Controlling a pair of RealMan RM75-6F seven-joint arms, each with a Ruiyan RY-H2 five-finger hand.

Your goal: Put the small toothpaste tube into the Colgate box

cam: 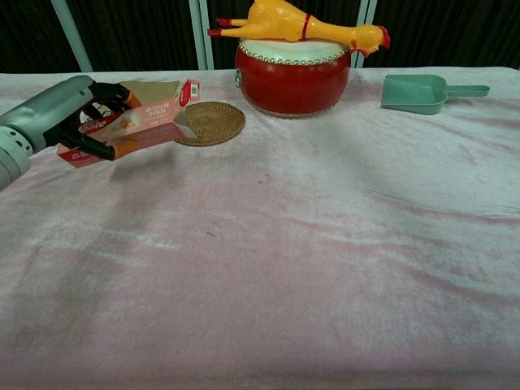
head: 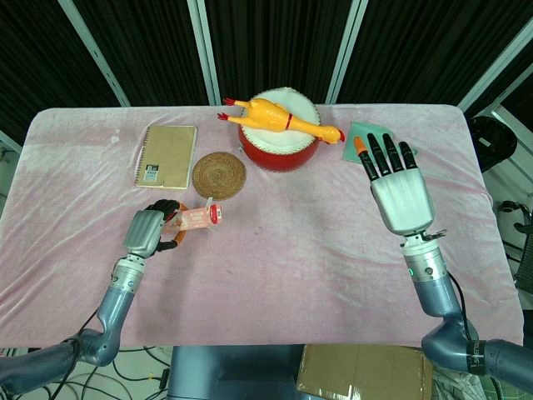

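Note:
My left hand (head: 150,231) grips the pink-and-white Colgate box (head: 198,218) by one end, low over the pink cloth at the left. The box lies nearly level, and its open flap end points right toward the woven coaster (head: 218,175). In the chest view the same hand (cam: 61,122) and box (cam: 130,123) show at the left edge. No small toothpaste tube shows in either view. My right hand (head: 400,187) hovers flat over the right side of the table with its fingers straight and spread, holding nothing. It is outside the chest view.
A red drum (head: 277,143) with a yellow rubber chicken (head: 279,117) on top stands at the back centre. A brown notebook (head: 166,156) lies back left. A green scoop (cam: 422,89) lies back right, partly behind my right hand's fingers in the head view.

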